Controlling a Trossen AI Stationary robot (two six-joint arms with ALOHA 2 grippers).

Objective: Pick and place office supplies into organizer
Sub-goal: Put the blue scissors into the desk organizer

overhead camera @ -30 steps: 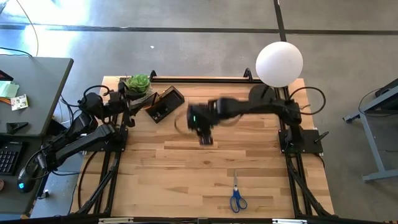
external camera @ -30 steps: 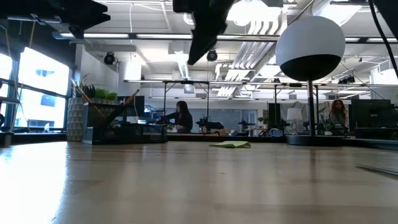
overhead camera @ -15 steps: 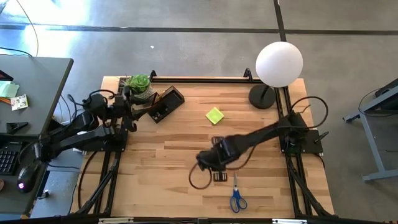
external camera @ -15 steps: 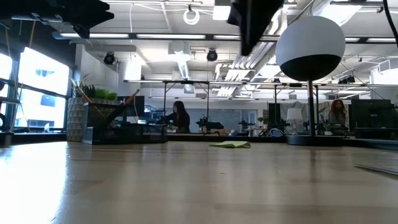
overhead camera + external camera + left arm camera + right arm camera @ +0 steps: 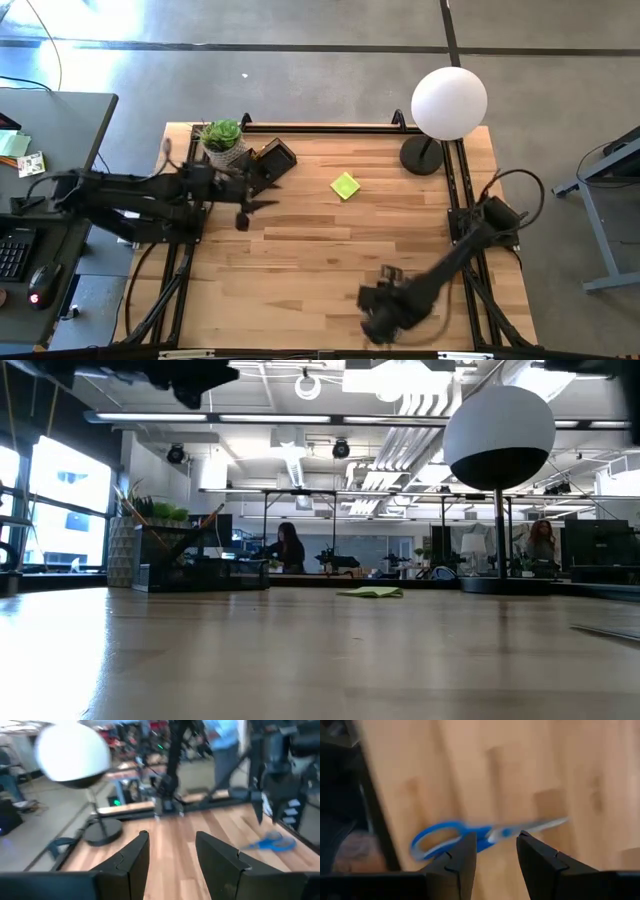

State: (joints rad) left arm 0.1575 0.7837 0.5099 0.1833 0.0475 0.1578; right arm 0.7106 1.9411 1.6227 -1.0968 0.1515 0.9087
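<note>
Blue-handled scissors [image 5: 440, 840] lie flat on the wooden table near its front edge. My right gripper [image 5: 495, 851] hangs open just above them, pointing down, one finger on each side of the pivot, touching nothing. In the high view this gripper [image 5: 382, 312] covers the scissors. The yellow-green sticky-note pad [image 5: 345, 186] lies flat at the far middle. The dark organizer [image 5: 266, 165] stands at the far left. My left gripper [image 5: 250, 208] is open and level, just in front of the organizer, with nothing in it [image 5: 172, 851].
A white globe lamp [image 5: 449, 100] on a black round base [image 5: 420, 156] stands at the far right corner. A small potted plant [image 5: 222, 135] sits beside the organizer. Bare wood lies across the table's middle. Black frame rails run along both sides.
My right gripper has swept from the far middle of the table toward the near edge, sinking and rolling its wrist, and now hangs over the scissors. My left gripper has swung out from the far left corner toward the table's middle. The sticky-note pad is uncovered.
</note>
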